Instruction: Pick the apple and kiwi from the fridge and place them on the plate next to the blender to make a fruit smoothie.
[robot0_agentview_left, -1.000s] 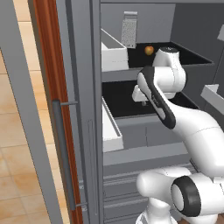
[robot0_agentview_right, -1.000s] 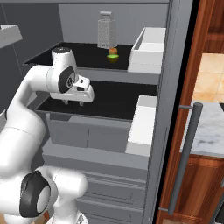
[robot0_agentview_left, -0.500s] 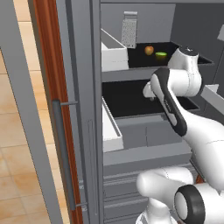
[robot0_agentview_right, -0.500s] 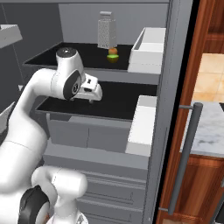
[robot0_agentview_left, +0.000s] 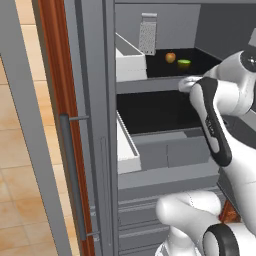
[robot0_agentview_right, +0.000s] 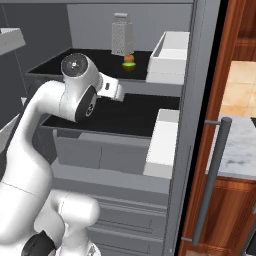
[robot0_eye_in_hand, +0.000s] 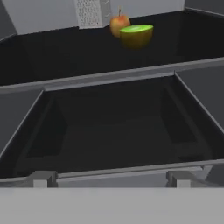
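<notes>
The fridge (robot0_agentview_left: 95, 105) stands open. On its upper black shelf (robot0_eye_in_hand: 52, 48) the orange-yellow apple (robot0_eye_in_hand: 119, 24) sits just behind the green kiwi (robot0_eye_in_hand: 136, 35), touching or nearly so, with a metal grater (robot0_eye_in_hand: 89, 12) to their left. The same apple (robot0_agentview_left: 170, 57) and kiwi (robot0_agentview_left: 184, 63) show in the left base view. My gripper (robot0_eye_in_hand: 110, 178) is open, its tips wide apart with nothing between them. It hovers in front of the shelves, a little below the upper shelf's edge and well short of the fruit. The plate and blender are out of view.
A white door bin (robot0_agentview_right: 170, 57) hangs at upper-shelf height and another (robot0_agentview_right: 161, 145) below it. A lower black shelf (robot0_eye_in_hand: 109, 140) lies straight ahead, with grey drawers (robot0_agentview_left: 170, 150) beneath. The fridge's bar handle (robot0_agentview_right: 212, 180) is at the right.
The jaws are still wide open. The hand has risen from the lower shelf level and turned to face the shelves, and the arm has drawn back from the shelves.
</notes>
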